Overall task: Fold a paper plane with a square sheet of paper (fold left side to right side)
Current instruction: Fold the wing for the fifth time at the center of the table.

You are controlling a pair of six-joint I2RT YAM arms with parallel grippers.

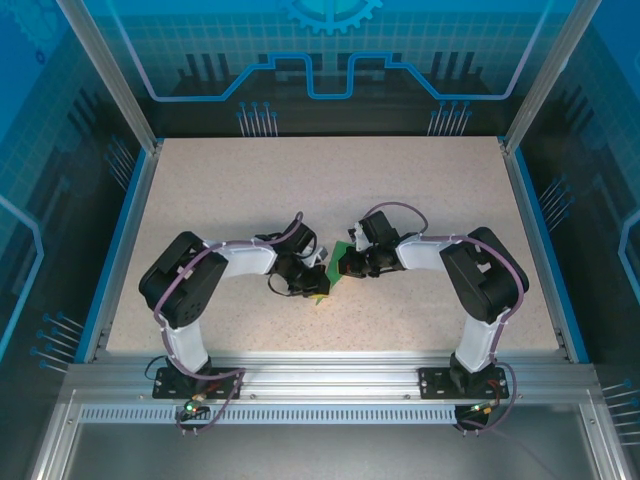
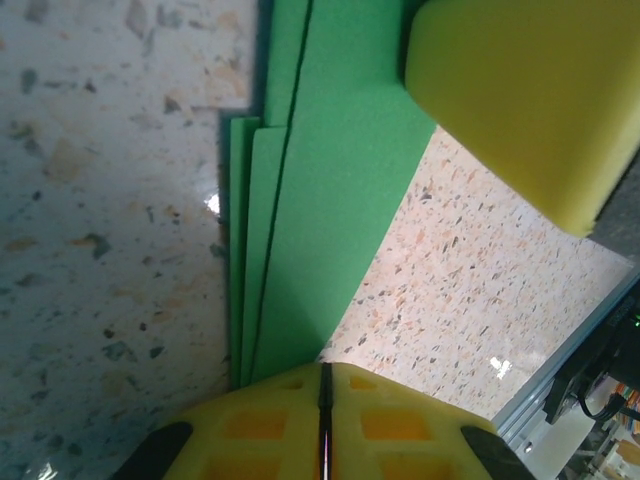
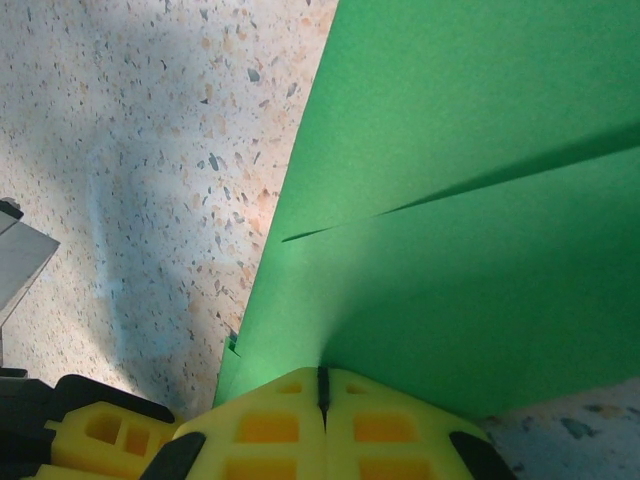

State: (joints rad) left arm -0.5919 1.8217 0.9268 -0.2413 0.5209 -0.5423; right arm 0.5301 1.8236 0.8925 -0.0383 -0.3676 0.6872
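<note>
Both arms reach in toward the middle of the speckled table [image 1: 300,190], and their wrists nearly meet there. Between them is the paper [image 1: 341,253], a small patch of bright green that is mostly hidden from above by the two black wrists. The left gripper [image 1: 312,284] comes at it from the left and slightly nearer side. The right gripper [image 1: 351,266] comes at it from the right.

Seen from the left wrist, the paper [image 2: 320,200] is folded into a long strip of several layers. Their edges run side by side and step down along the left. One end of the strip runs straight under the left gripper [image 2: 323,378]. Its yellow jaws are pressed together with only a dark seam between them, pressing down on the paper. At the top right, a yellow finger [image 2: 520,100] of the other gripper lies over the far part of the strip.

Seen from the right wrist, the paper [image 3: 460,200] spreads across the right side. One layer lies over another, and a shadowed edge slants across it. The right gripper [image 3: 322,380] also has its jaws together, pressing down on top of the paper.
</note>
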